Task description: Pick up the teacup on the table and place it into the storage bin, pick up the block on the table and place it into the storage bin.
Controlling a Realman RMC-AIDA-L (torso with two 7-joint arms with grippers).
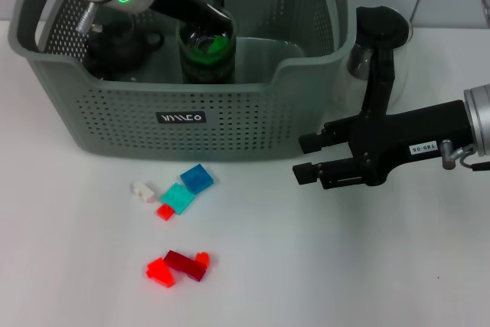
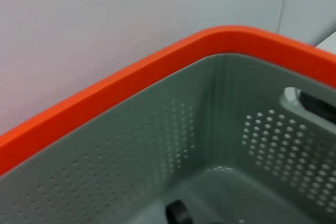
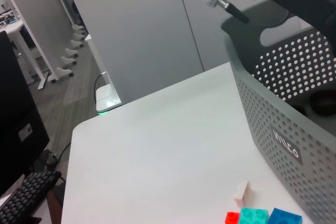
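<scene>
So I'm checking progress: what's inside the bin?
The left pincer is in the bin with a dark cup-like thing; beside it sits something black. The arm hides the rest.

- One bin [image 1: 230,112] before me.
- Seven blocks in front of the bin: one white [image 1: 142,190], one blue [image 1: 197,178], one teal [image 1: 179,198], four red ones [image 1: 160,271].
- Two grippers of mine: left [image 1: 205,44], right [image 1: 310,157].

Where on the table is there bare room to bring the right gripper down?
Bare table lies below the right gripper, right of the red blocks. It is crowded before the storage bin, where the blue blocks lie. The left gripper is inside the bin.
</scene>
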